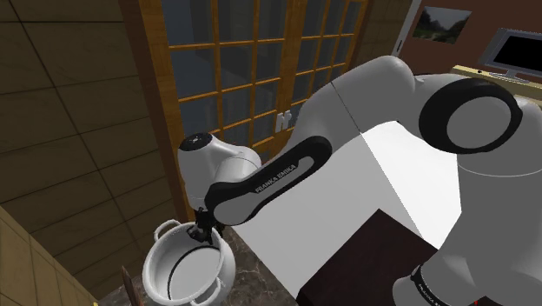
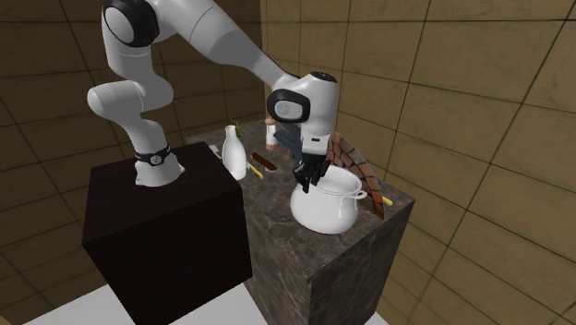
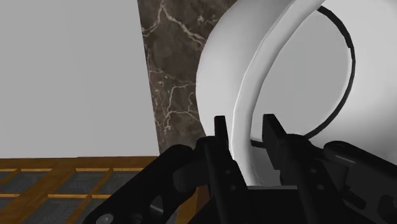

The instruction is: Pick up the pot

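**Black claw straddling the white pot's rim**

The white round pot [image 2: 328, 214] with two loop handles stands upright on a dark veined stone counter [image 2: 272, 220]. It sits towards the end of the counter farthest from the stand, and in the shoulder view [image 1: 178, 269] it lies at the lower left with its open mouth showing.

The all-black gripper [image 2: 309, 177] comes down onto the near side of its rim. In the wrist view [image 3: 247, 127] the two fingers [image 3: 221, 130] stand a narrow way apart with the pot's pale rim [image 3: 280, 70] passing between them, one finger outside the wall and one inside. A thin strip of the pot's inner wall shows between the rim and the inner finger, so the claw is not clamped on it. The shoulder view puts the claw [image 1: 204, 235] right at the rim's upper edge.

Just behind the pot in the second exterior view is a curved brick-patterned piece [image 2: 358, 159]. Farther along the counter, near the stand, is a white narrow-necked bottle [image 2: 234, 152]. The dark box stand [image 2: 166, 231] adjoins the counter and carries the white arm [image 2: 212, 37].
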